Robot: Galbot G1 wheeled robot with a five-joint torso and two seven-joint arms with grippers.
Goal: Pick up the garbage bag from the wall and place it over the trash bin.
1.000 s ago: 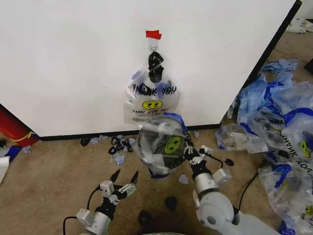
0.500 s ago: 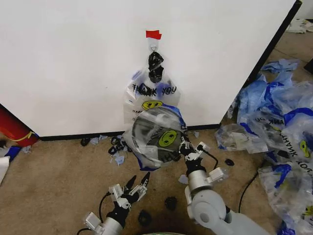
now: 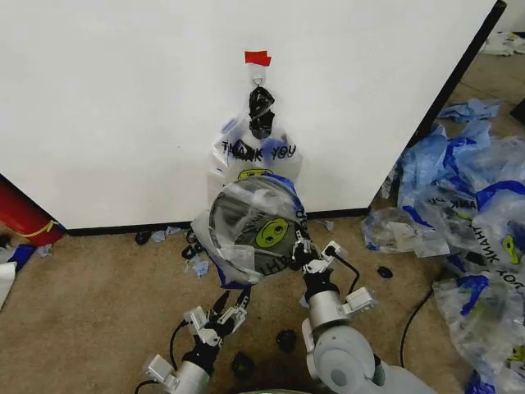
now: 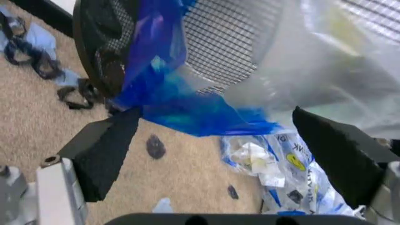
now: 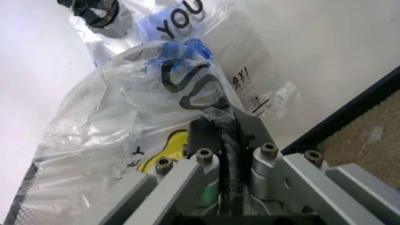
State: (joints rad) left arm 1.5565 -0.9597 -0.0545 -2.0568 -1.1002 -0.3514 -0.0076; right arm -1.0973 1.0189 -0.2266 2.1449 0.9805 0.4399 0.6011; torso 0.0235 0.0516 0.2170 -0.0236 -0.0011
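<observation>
Garbage bag (image 3: pixel 250 230) pinched between right gripper (image 3: pixel 299 253) fingers, draped over trash bin (image 4: pixel 225 37).

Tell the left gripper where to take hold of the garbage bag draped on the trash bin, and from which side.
Grip the loose blue handle flap of the garbage bag hanging off the rim of the trash bin. It is a free, thin fold right between the open fingers of the left gripper, so coming from below and in front looks best. The right gripper pinches the opposite edge.
</observation>
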